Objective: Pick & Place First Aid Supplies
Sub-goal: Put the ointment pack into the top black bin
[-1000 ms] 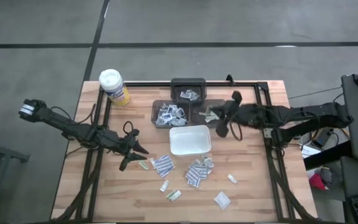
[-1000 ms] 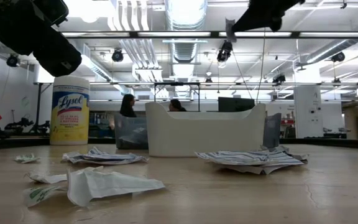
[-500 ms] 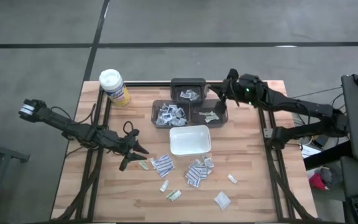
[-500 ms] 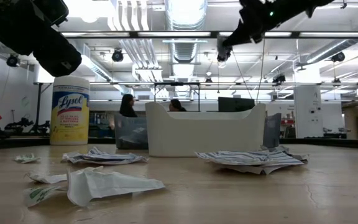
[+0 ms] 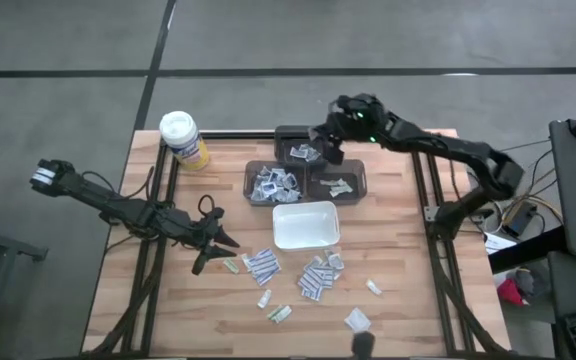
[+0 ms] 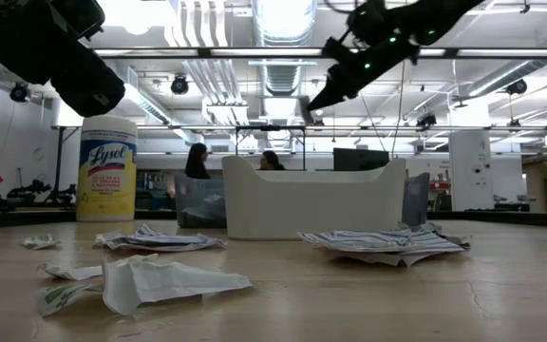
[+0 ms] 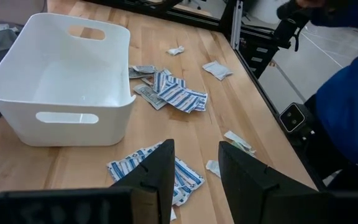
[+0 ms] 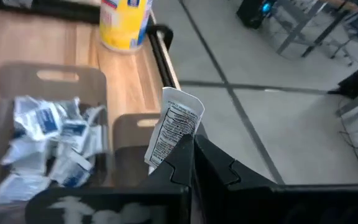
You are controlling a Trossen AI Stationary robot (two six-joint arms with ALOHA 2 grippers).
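Several small white and blue-striped packets lie flat on the wooden table, among them a pile (image 5: 261,265) and another (image 5: 318,275) near the white tray (image 5: 305,240). More packets fill a dark tray (image 5: 276,182). My right gripper (image 5: 320,138) hangs over the far dark tray (image 5: 303,132), shut on one white printed packet (image 8: 174,124). My left gripper (image 7: 194,168) hovers open above the table's left half, near the packets, with nothing between its fingers. My right gripper pinches one end of the packet (image 8: 165,152) between its two fingers (image 8: 213,163). The rest of the packet sticks out past the fingertips. The fingers slant downward from the table's right side. The packet is lifted clear, high above the dark trays.
A third dark tray (image 5: 338,183) holds a greenish packet. A yellow canister with a white lid (image 5: 183,140) stands at the far left corner. Black rails (image 5: 428,200) run along the table's sides. People sit in the room beyond the table.
My right gripper has swung with its packet from beside the white tray toward the table's far edge, then leftward to above the far dark tray, rolling as it went. It has stayed shut on the packet, which has stayed clear of everything.
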